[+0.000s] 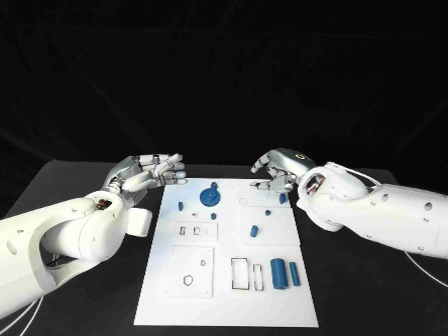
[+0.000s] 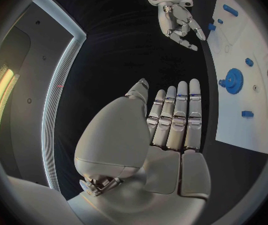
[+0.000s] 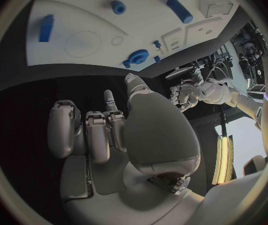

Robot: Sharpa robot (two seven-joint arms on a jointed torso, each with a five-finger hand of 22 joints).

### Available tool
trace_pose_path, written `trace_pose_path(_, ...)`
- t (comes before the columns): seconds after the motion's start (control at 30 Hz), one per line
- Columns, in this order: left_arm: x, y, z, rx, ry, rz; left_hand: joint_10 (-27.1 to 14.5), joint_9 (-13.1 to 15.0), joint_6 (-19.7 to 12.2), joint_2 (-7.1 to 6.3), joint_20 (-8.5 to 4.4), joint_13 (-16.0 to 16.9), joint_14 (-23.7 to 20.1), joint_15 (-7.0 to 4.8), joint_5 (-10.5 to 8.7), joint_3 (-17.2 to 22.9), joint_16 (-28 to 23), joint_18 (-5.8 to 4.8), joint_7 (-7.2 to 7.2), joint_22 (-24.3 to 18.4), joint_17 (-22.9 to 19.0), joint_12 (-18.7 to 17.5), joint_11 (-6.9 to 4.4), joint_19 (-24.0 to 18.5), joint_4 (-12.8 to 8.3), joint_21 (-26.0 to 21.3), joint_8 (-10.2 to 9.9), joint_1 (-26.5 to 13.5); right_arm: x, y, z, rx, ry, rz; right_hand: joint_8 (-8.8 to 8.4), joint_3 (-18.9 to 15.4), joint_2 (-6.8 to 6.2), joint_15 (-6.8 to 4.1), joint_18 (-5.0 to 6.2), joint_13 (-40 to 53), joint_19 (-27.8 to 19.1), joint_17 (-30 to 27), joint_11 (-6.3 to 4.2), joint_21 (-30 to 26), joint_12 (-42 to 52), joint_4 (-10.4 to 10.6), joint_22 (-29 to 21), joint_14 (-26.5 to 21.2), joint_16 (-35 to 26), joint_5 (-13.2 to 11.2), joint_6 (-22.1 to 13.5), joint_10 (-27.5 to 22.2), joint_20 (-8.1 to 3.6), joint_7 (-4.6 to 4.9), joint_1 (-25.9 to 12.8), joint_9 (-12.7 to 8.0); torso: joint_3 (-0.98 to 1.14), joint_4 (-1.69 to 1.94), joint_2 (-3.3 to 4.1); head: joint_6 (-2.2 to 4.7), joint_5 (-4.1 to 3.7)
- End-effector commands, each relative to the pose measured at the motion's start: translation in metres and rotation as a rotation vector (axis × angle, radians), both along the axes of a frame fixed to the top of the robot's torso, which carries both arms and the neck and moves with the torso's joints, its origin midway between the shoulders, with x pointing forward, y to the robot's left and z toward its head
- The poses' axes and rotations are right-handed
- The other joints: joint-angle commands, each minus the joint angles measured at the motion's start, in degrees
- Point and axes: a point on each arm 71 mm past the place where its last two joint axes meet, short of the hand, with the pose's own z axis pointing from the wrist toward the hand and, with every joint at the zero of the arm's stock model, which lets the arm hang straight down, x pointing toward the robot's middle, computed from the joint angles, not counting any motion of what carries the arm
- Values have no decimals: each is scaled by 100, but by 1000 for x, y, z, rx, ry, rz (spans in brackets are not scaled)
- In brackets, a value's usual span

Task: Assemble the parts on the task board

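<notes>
In the head view the white task board (image 1: 227, 280) lay lengthwise down the middle of the black worktop (image 1: 365, 301), with bare dark surface along both its long sides and beyond its far end. The left hand (image 1: 148, 173) sat at centre-left of the frame, just off the board's upper left corner, fingers (image 1: 169, 168) stretched out flat and close together, holding nothing. The right hand (image 1: 281, 168) sat at centre-right over the board's upper right corner, fingers curled downward with nothing visibly in them. Between the two hands lay an open gap above the board's far edge. On the board a blue gear (image 1: 211, 197) stood near the top centre, small blue pegs (image 1: 254, 230) dotted the middle, and a thick blue cylinder (image 1: 278, 273) with a thinner blue rod (image 1: 295, 274) beside it lay at lower right, next to rectangular slots.

In the left wrist view the left hand's fingers rose straight and side by side in the centre, free of anything; the board curved down the right edge with the gear on it, and the right hand hung at the top.

In the right wrist view the right hand's fingers were partly bent at centre, empty; the board arched across the top of the frame, its near edge just beyond the fingertips.
</notes>
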Motion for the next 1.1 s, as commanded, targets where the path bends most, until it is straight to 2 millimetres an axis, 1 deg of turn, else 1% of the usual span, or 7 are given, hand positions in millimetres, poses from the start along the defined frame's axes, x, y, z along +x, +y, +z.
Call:
trace_pose_path(0.03, 2, 0, 0, -5, -9, -17, 9, -2, 9, -3, 0, -5, -45, 8, -28, 4, -31, 62, 24, -7, 5, -18, 44, -21, -3, -14, -39, 34, -4, -15, 0, 102, 35, 35, -74, -8, -69, 18, -27, 801, -90, 1132, 36, -101, -74, -93, -108, 516, -44, 79, -45, 60, -1, 38, 111, -8, 44, -97, -31, 11, 25)
trace_pose_path(0.17, 5, 3, -1, -1, -7, -8, 9, -2, 9, -3, 0, -5, -45, 9, -28, 4, -32, 62, 24, -7, 5, -18, 44, -22, -4, -14, -39, 35, -5, -40, -2, 111, 41, 18, -106, -20, -123, 27, -18, 766, -119, 1114, 47, -143, -107, -131, -145, 511, -52, 99, -81, 28, 7, 48, 148, -11, 72, -126, -53, 16, 28)
trace_pose_path(0.4, 9, 7, -3, 3, -7, 3, 8, -2, 8, -10, 2, -5, -48, 10, -30, 3, -38, 61, 24, -9, 6, -22, 44, -28, -9, -16, -43, 41, -7, -68, -13, 108, 75, -11, -128, -27, -148, 32, -6, 743, -153, 1206, 50, -190, -130, -155, -192, 534, -19, 90, -105, 7, 12, 50, 174, -12, 86, -124, -56, -16, 8)
trace_pose_path(0.7, 9, 6, -4, 2, -6, -1, -7, -4, -3, -13, 8, -8, -58, 16, -33, 6, -59, 59, 37, -14, 8, -41, 53, -48, -19, -22, -59, 55, -8, -73, -33, 87, 105, -12, -163, -43, -172, 36, -2, 735, -166, 1265, 52, -212, -139, -171, -207, 548, 3, 57, -149, -3, 17, 51, 191, -18, 91, -92, -45, -75, 9)
trace_pose_path(0.8, 9, 5, -4, 2, -6, -3, -11, -4, -5, -13, 9, -8, -61, 18, -33, 6, -64, 59, 39, -15, 8, -45, 56, -52, -20, -23, -62, 56, -5, -72, -37, 74, 108, -14, -166, -40, -169, 36, -3, 739, -164, 1268, 53, -209, -136, -176, -201, 549, 5, 52, -150, 0, 17, 53, 200, -18, 92, -102, -47, -110, 53)
trace_pose_path(0.93, 9, 4, -4, 0, -7, -6, -11, -4, -5, -13, 9, -8, -61, 18, -33, 6, -64, 59, 39, -15, 8, -45, 56, -52, -20, -23, -62, 56, -3, -71, -41, 58, 113, -16, -172, -40, -158, 39, -6, 750, -157, 1274, 57, -204, -126, -184, -189, 551, 7, -4, -149, 9, 20, 57, 214, -15, 98, -91, -44, -126, 51)
trace_pose_path(1.1, 9, 4, -4, -1, -7, -8, -13, -4, -6, -13, 11, -8, -63, 20, -34, 7, -68, 59, 40, -16, 8, -49, 57, -56, -21, -24, -64, 58, -1, -68, -46, 44, 129, -15, -165, -21, -125, 42, -11, 772, -143, 1297, 59, -191, -107, -204, -167, 556, 15, -26, -118, 27, 23, 61, 249, -6, 101, -100, -42, -138, 48)
